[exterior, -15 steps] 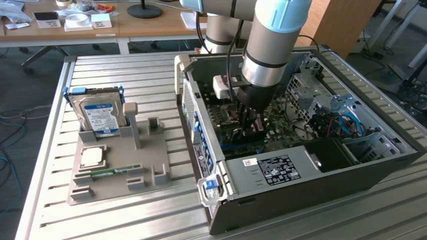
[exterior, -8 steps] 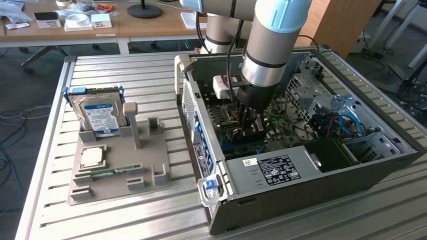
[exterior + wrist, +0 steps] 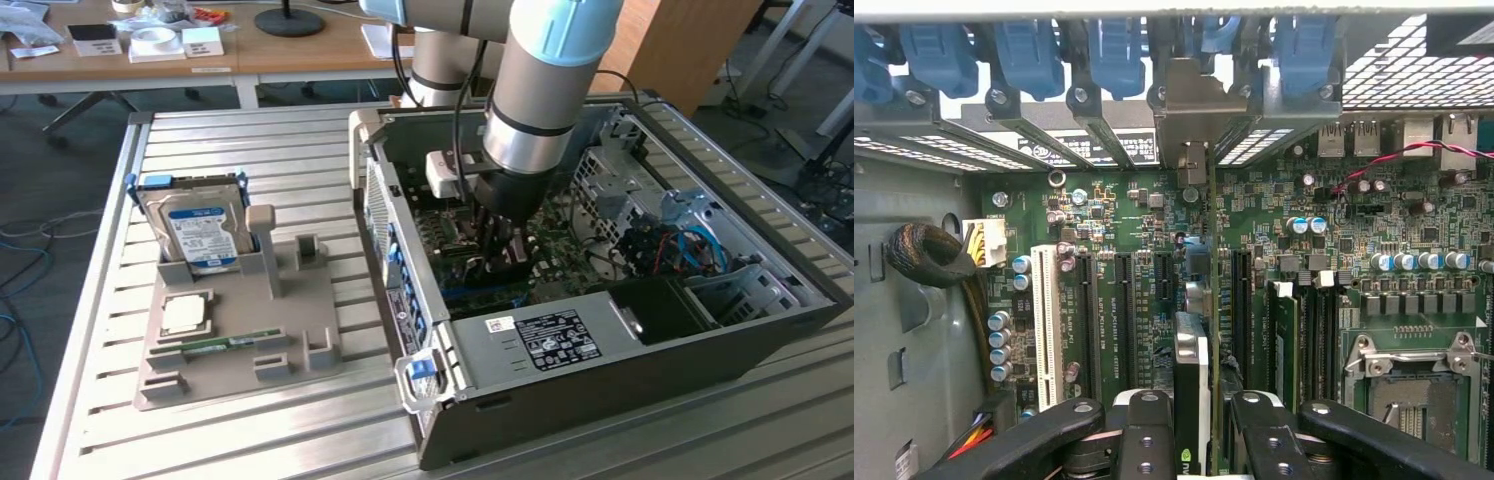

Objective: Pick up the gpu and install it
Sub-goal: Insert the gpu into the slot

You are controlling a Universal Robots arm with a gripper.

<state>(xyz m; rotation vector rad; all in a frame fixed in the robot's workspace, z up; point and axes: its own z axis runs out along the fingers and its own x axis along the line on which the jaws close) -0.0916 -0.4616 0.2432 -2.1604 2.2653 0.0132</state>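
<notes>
In the wrist view the gpu (image 3: 1192,375) shows edge-on, a thin dark card with a pale strip. It stands upright between my two black fingers (image 3: 1144,435), so my gripper (image 3: 1194,440) is shut on it. Its silver-beige end bracket (image 3: 1192,110) reaches the case's rear slot openings, under the blue latches (image 3: 1024,50). The card lines up with the black expansion slots (image 3: 1159,300) on the green motherboard (image 3: 1114,210); I cannot tell whether it sits in a slot. In the exterior view my gripper (image 3: 505,250) is deep inside the open computer case (image 3: 601,350).
Beside the case a beige fixture (image 3: 234,330) holds a blue-labelled hard drive (image 3: 200,235), a CPU chip (image 3: 183,315) and a green RAM stick (image 3: 220,347). Inside are a white slot (image 3: 1044,310), an open CPU socket (image 3: 1414,385), cables (image 3: 674,250) and a grey power supply (image 3: 561,335).
</notes>
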